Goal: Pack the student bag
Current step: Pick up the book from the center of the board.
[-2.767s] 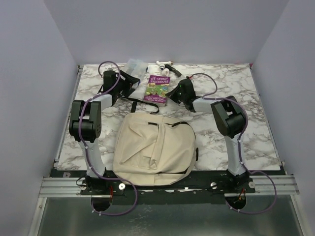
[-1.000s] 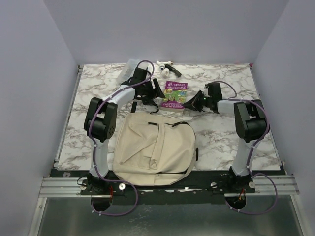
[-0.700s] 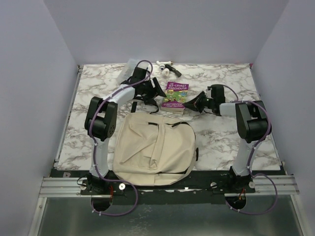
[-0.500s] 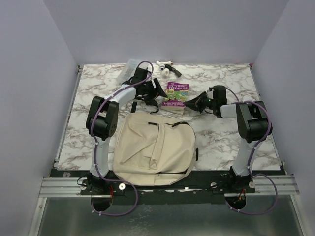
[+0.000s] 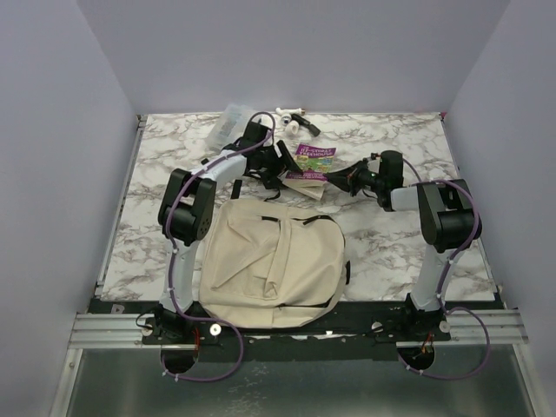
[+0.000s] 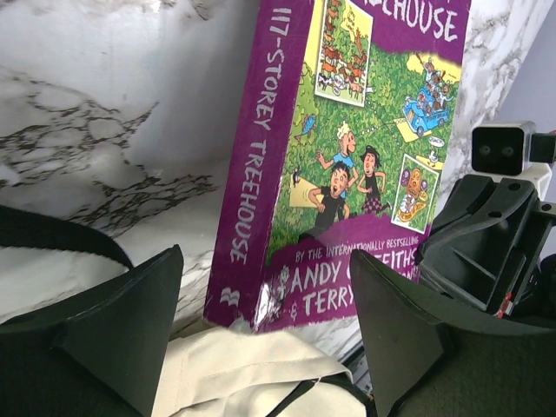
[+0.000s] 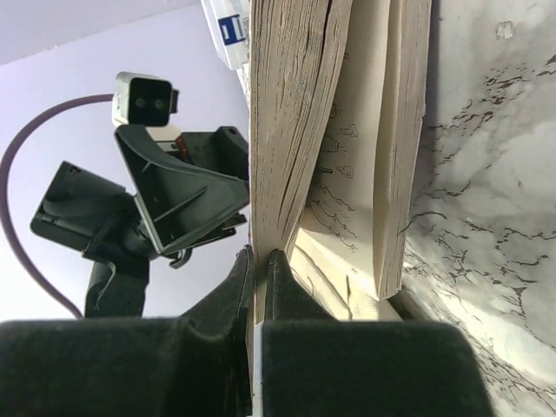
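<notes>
Marble-patterned table (image 5: 417,139) holds the beige student bag (image 5: 274,261), lying flat at the near edge between the two arm bases. Just beyond it a purple book (image 5: 311,162) sits tilted up. The right gripper (image 7: 259,256) is pinched on its outer leaves. The left gripper (image 6: 265,261), fingers wide apart, faces the spine.

Purple bk (image 6: 347,174) spine reads "117-STOREY TREEHOUSE".
</notes>
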